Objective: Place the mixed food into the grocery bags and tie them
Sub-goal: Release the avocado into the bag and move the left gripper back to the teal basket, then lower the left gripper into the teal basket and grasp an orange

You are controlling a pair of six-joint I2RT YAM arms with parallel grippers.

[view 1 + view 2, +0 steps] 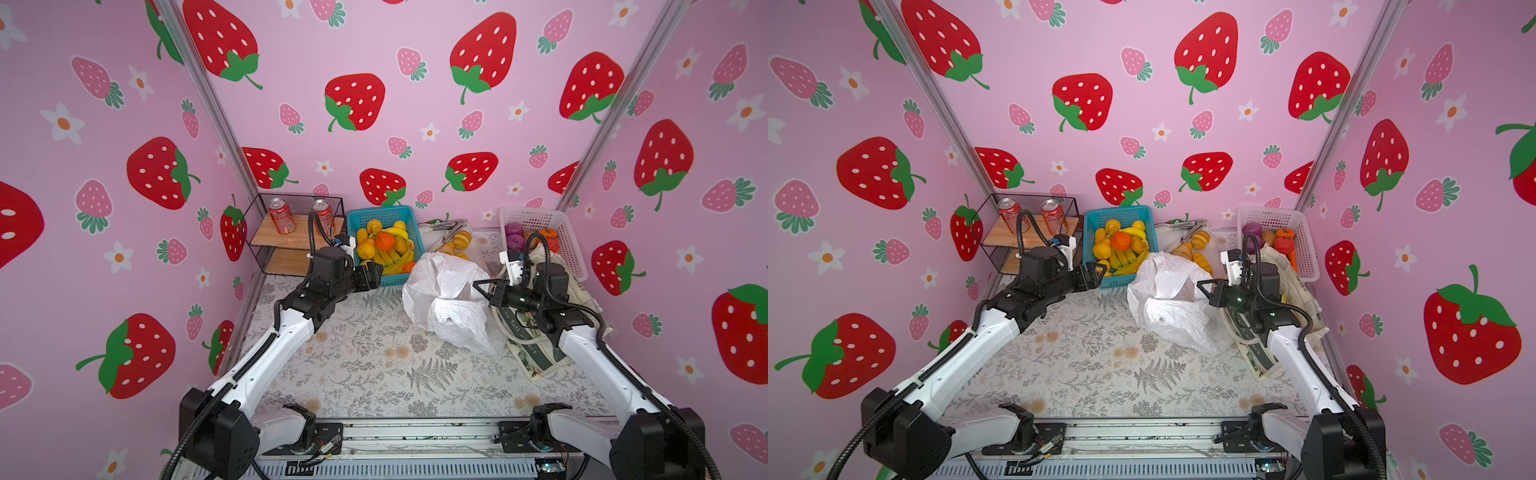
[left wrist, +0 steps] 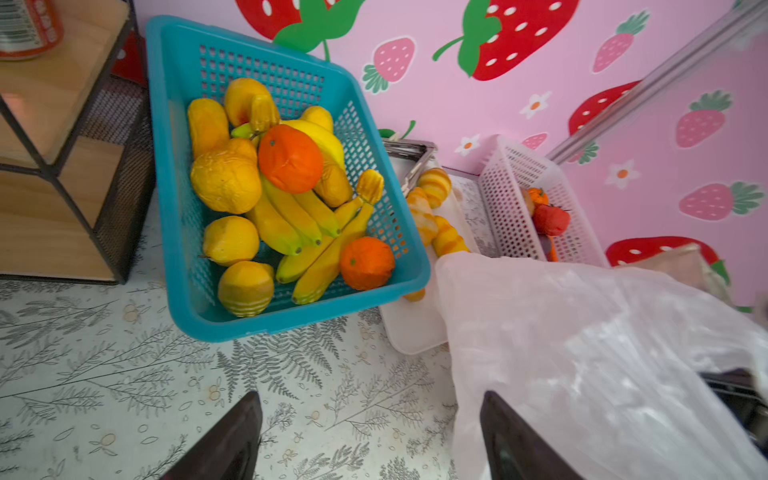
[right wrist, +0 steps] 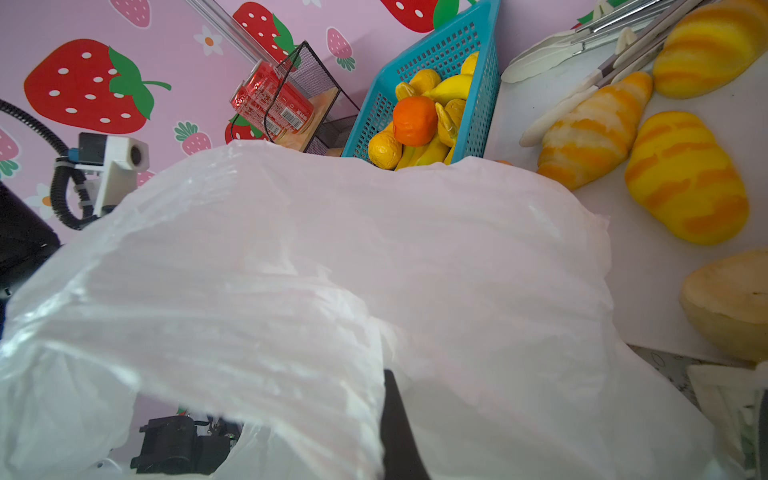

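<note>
The white plastic grocery bag point(image 1: 444, 299) point(image 1: 1167, 299) stands puffed up at the table's middle right. My right gripper point(image 1: 478, 286) point(image 3: 390, 382) is shut on its rim, with the film draped around the dark fingers. The cream canvas tote point(image 1: 536, 353) with its dark lettered band lies flat under the right arm. Toy fruits, among them an orange point(image 1: 384, 241) point(image 2: 289, 158), bananas and lemons, fill a blue basket point(image 1: 382, 210) point(image 2: 291, 328). Golden croissant rolls point(image 1: 461, 239) point(image 3: 594, 129) lie on a white tray point(image 3: 623, 270). My left gripper point(image 1: 370, 276) point(image 2: 371, 399) hangs open and empty by the basket's front corner, beside the bag.
A wire shelf point(image 1: 291, 241) with two red cans point(image 1: 282, 216) stands at the back left. A white basket point(image 1: 573, 249) holding purple onions and other vegetables sits at the back right. Tongs point(image 2: 409, 151) lie at the far end of the tray. Pink walls close in three sides.
</note>
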